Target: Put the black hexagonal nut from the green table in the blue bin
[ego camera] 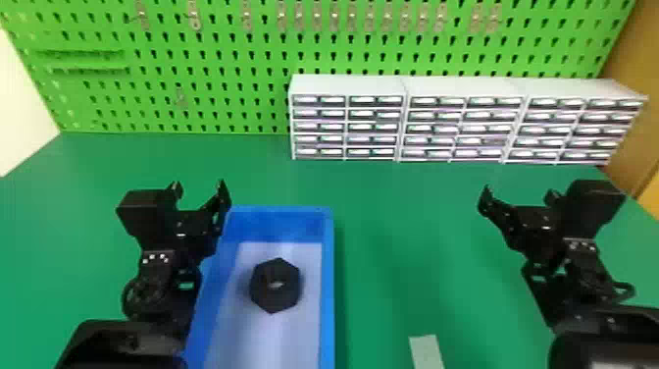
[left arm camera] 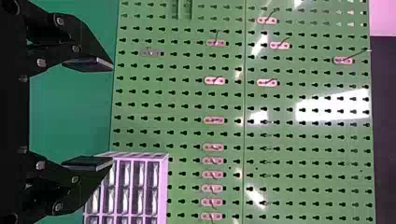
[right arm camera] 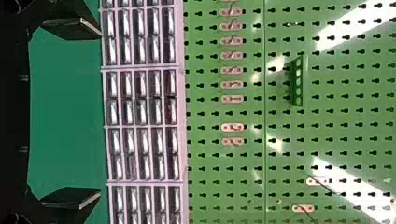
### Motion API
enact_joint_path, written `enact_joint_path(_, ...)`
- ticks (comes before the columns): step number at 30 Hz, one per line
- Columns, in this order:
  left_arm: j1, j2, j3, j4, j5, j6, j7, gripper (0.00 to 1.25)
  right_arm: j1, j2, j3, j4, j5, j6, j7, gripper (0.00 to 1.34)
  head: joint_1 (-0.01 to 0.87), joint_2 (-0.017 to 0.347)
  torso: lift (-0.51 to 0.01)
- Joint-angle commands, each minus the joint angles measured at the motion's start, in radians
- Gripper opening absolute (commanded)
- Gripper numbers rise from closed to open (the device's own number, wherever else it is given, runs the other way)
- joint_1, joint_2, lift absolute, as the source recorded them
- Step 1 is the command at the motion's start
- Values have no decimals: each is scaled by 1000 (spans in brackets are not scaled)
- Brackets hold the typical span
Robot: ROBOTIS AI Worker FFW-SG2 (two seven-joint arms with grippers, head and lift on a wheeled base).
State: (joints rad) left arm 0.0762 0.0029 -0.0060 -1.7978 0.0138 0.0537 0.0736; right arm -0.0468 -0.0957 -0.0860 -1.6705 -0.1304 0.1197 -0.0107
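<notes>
Green worktop (ego camera: pixel 382 221) bears the blue bin (ego camera: pixel 328 294), black hexagonal nut (ego camera: pixel 289 294) inside; left gripper (ego camera: pixel 200 189) and right gripper (ego camera: pixel 518 194) hang spread. Likely rigid, it should hold best across opposite flats.

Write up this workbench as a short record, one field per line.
nut: black, hexagonal, lying inside the blue bin
bin: blue, on the green table
left gripper: open and empty, by the bin's left side
right gripper: open and empty, off to the bin's right
pale strip: at the near edge of the view, right of the bin
background: drawer units before a green pegboard
task state: nut already in bin
</notes>
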Motion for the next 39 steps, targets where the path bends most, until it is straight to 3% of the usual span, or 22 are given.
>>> enact_joint_path(1, 2, 0, -2, 0, 0, 0, 0, 721, 4, 1, 3, 0, 0, 3, 0, 1221, 657, 57, -95)
enact_joint_path(39, 2, 0, -6, 2, -1, 0, 0, 723, 15, 7, -5, 2, -9, 3, 0, 1224, 657, 57, -95)
